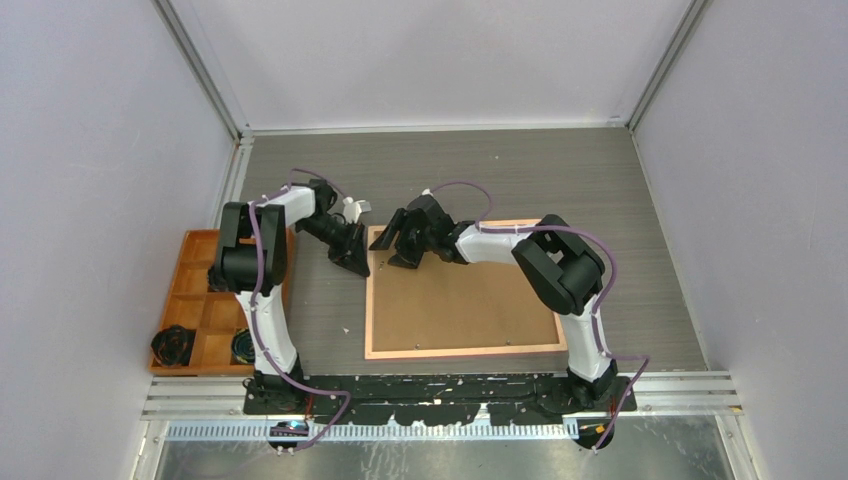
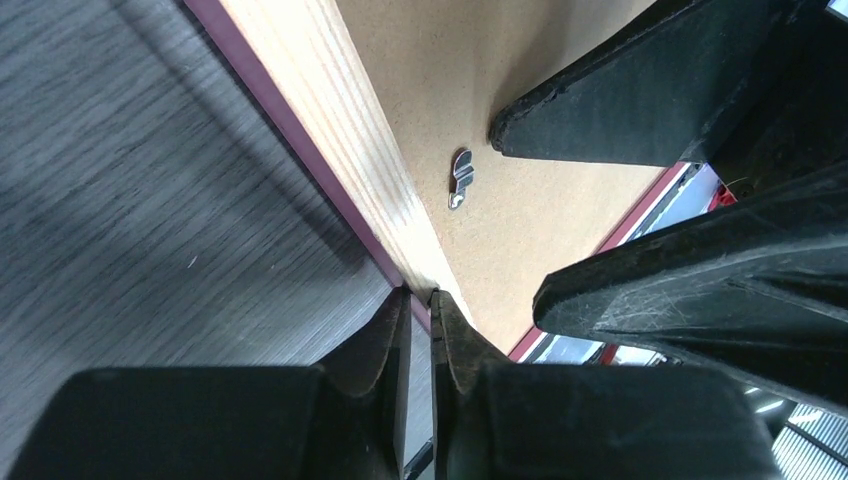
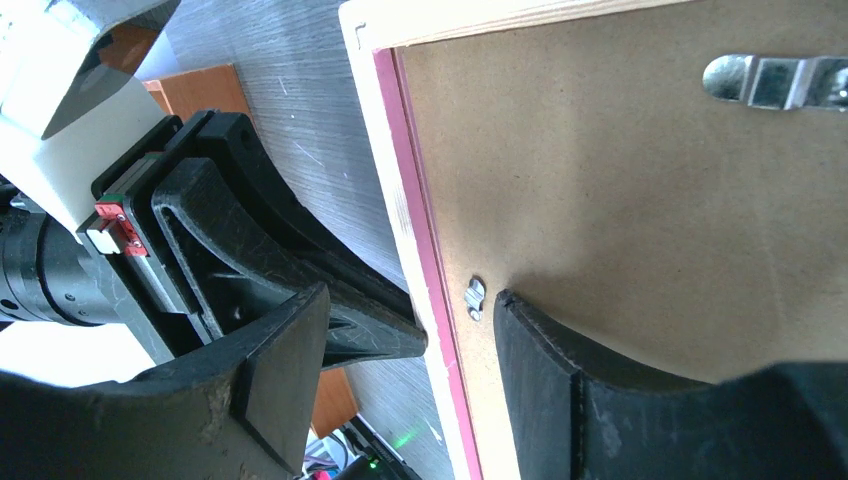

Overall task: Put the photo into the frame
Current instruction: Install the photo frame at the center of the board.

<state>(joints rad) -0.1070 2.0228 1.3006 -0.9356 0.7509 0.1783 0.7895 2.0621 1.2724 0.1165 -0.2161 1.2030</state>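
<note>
- Tabletop (image 1: 480, 170): carries the frame (image 1: 465, 351), which lies face down toward the near edge, its wood back turned up for loading.
- Backing board (image 1: 460, 300): fills the frame's back. The photo is not visible, so its place cannot be told.
- Right gripper (image 3: 408, 300): jaws apart, straddling the frame's left rail near its far-left corner, probably to work the clip.
- Left gripper (image 2: 420, 295): fingers nearly together, tips against that rail's outer edge, seemingly bracing it.
- Turn clip (image 3: 475, 297): a small metal tab on the board, beside the right gripper's inner finger.
</note>
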